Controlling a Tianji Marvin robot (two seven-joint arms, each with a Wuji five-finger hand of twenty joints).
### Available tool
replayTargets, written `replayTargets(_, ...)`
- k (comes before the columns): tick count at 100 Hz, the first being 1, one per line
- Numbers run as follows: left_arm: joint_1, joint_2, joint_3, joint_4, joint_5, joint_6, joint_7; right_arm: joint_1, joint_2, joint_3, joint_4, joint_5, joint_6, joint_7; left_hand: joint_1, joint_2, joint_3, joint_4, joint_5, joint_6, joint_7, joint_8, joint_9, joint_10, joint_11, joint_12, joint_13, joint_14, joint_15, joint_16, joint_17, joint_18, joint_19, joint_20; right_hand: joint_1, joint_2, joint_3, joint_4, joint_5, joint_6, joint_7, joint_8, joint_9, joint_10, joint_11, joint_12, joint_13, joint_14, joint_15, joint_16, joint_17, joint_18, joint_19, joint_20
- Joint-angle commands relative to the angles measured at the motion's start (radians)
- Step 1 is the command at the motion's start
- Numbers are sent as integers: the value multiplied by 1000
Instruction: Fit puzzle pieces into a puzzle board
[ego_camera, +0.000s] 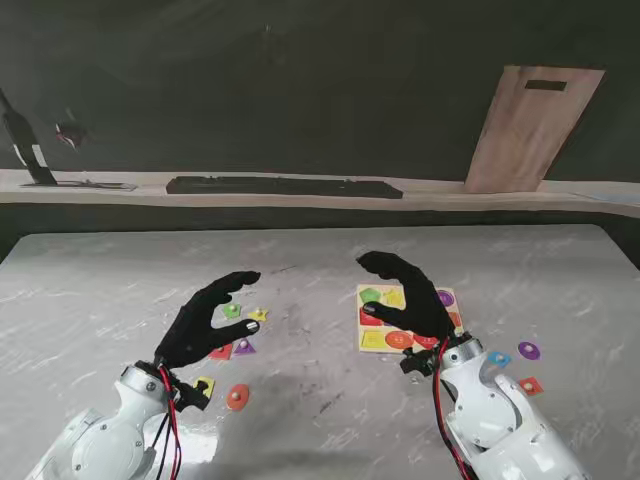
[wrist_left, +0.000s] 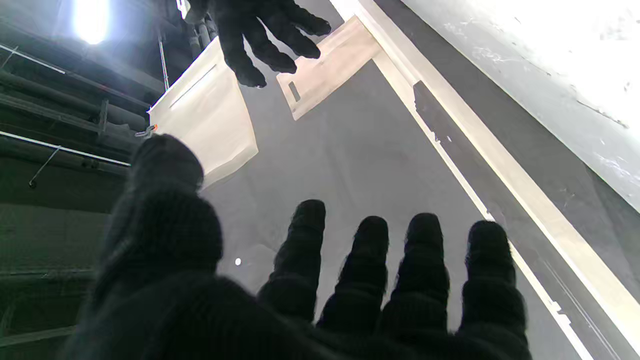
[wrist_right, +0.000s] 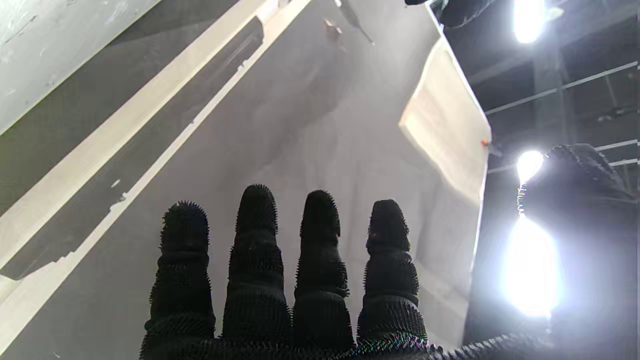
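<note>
The grey table (ego_camera: 120, 280) and puzzle board (ego_camera: 378, 340) appeared only in the stand view. The right hand (ego_camera: 405, 300) hovered over the board, empty, fingers spread. The left hand (ego_camera: 208, 322), likewise spread and empty, hung above loose pieces (ego_camera: 238, 397) left of the board.

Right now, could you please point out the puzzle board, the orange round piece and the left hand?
puzzle board (ego_camera: 392, 298): stand view, its yellow top edge.
orange round piece (ego_camera: 237, 397): stand view, its centre.
left hand (ego_camera: 205, 322): stand view, back of the glove.

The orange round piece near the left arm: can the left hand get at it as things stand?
Probably yes. The orange piece lies uncovered on the table, nearer to me than the open left hand, and nothing lies between them.
</note>
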Motion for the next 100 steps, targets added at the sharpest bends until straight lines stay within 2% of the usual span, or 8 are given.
replayTargets(1,7,0,3,-9,-5,4,0,-3,-1,-5,-4,-12,8,-1,-17,10,-20,-7,-22,-29,-17,-16,-10,-8,-24,-12,-10,-45,-25,-8,-7,-30,-20,-5,-39,-26,13,17,-28,5,-23,-5,-34,4,-14,-10,-22,1,-20,-3,-12,-21,-14,-13)
replayTargets(22,13,-3,7,-17,4,14,14,-3,-1,-10,-6,-19,10,-3,-8,14,-18,-7,-8,-27,-12,-12,7,-8,-17,-4,3,-44,-18,4,1,-25,-25,7,-37,-28,16,14,-17,-1,-23,-3,-24,6,-9,-9,-9,-5,-9,5,-9,-23,-10,-8)
replayTargets(39,7,-8,15,-16,26,35,44,2,4,-15,-4,-83,42,-22,2,18,-15,-8,9,-22,-2,-6,31,-7,-6,6,16,-41,-7,17,7,-18,-20,21,-30,-30,17,14,-11,-19,-25,-2,-19,3,-9,-8,-2,-1,0,15,-8,-1,6,6)
replayTargets(54,-15,-4,22,-4,15,43,20,29,16,-32,12,-157,149,-21,7,24,-16,-8,14,-20,2,-2,43,-7,1,13,23,-41,1,26,6,-16,-12,31,-13,-47,20,15,-11,-54,-36,-5,-37,4,-30,-17,-29,11,-21,10,-27,25,0,10)
replayTargets(63,-26,-2,26,4,0,51,1,56,40,-37,16,-234,231,32,11,25,-16,-8,20,-19,5,0,52,-7,6,17,28,-37,5,31,5,-14,-9,36,-14,-46,19,17,-43,-64,-56,-11,-77,-4,-57,-28,-91,15,-63,-8,-65,45,-25,4)
replayTargets(75,-31,0,29,7,-7,64,-13,110,58,-62,54,-315,316,62,16,28,-18,-8,22,-15,5,1,62,-3,9,22,33,-33,10,37,7,-17,-3,41,0,-63,24,21,-67,-60,-73,-16,-114,-2,-76,-35,-130,28,-89,-24,-92,59,-48,-7)
replayTargets(91,-32,1,30,8,1,68,-12,182,74,-118,109,-374,441,120,19,33,-22,-9,29,-12,8,3,76,-3,15,27,42,-30,19,45,10,-16,6,45,0,-66,21,23,-116,-55,-128,-38,-190,8,-136,-65,-215,41,-145,-85,-158,75,-134,-79)
replayTargets(100,-32,1,31,7,1,75,-13,230,78,-165,158,-409,503,128,21,36,-24,-9,31,-10,8,3,80,-3,17,30,42,-31,21,47,8,-15,10,47,-1,-67,19,23,-139,-71,-143,-45,-228,12,-159,-76,-254,44,-162,-105,-186,82,-155,-104)
